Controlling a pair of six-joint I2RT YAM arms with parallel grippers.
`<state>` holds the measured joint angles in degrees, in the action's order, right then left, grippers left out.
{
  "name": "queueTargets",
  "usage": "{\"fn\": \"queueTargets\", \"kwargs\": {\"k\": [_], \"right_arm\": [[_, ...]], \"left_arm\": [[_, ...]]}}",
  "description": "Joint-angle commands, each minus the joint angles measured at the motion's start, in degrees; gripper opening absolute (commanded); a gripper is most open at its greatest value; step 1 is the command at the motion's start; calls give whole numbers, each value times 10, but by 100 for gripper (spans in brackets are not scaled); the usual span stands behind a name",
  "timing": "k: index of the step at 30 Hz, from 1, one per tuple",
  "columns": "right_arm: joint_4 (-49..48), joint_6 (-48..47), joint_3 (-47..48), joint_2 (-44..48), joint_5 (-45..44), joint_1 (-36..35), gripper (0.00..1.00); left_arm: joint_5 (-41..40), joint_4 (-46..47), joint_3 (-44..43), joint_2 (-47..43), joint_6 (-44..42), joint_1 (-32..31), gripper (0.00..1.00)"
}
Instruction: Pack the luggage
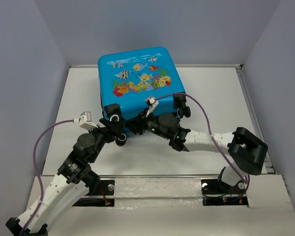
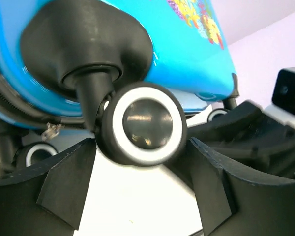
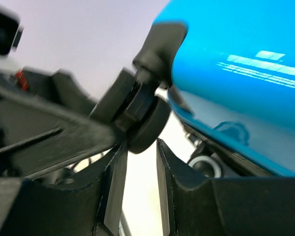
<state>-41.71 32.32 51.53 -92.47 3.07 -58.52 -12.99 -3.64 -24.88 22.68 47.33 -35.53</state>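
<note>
The luggage [image 1: 137, 78] lies flat at the back middle of the table, fish print up, its wheels toward me. My left gripper [image 1: 116, 130] is at its near left corner. In the left wrist view a black-and-white wheel [image 2: 146, 123] sits right at the tips of that gripper [image 2: 142, 147], whose jaws are spread wide. My right gripper [image 1: 139, 126] reaches in from the right under the near edge. In the right wrist view this gripper [image 3: 140, 147] has its jaws drawn close, just short of a wheel [image 3: 147, 123] seen edge-on below the blue shell [image 3: 236, 64].
The two grippers are close together at the suitcase's near edge; the right arm's black body [image 2: 265, 142] fills the right of the left wrist view. Another wheel [image 3: 206, 164] shows behind the right fingers. Grey walls enclose the white table [image 1: 211, 98].
</note>
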Motion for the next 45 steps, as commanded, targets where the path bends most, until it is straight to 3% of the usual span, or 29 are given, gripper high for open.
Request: {"fn": "queueTargets", "kwargs": {"k": [1,5,7,9,15,17,23,27,31,35,39,45], "right_arm": [[-41,-43,-9,61,-98,13,7],[-8,-49,-4,60,-77,13,10],[7,-50,1,55,-51,13,28],[24,-56,11,50,-13,13,57],[66,-63,47,35,39,13,84],[72,-52,59,21,65,13,89],[86,-63,88,-10,72,0,86],[55,-64,42,30,8,0,81],[141,-67,62,55,-73,0,82],[164,-66,40,76,-133,0,82],[153,-90,7,82,-87,0,82],[136,-124,52,34,11,-11,87]], "left_arm": [[-55,-63,4,-84,-14,-8,81],[-30,-45,24,-95,-17,-8,80],[-21,-21,17,-64,-19,-8,80],[-20,-2,4,-34,-23,-8,81],[-22,27,-6,11,-30,-7,81],[-20,32,3,9,-22,-7,82],[-24,49,2,-3,-5,-7,87],[-37,43,3,-33,-4,-7,87],[-28,43,19,-54,3,-7,81],[-38,37,21,-72,12,-6,87],[-38,37,12,-48,13,-6,91],[-34,71,6,-3,13,-5,92]]}}
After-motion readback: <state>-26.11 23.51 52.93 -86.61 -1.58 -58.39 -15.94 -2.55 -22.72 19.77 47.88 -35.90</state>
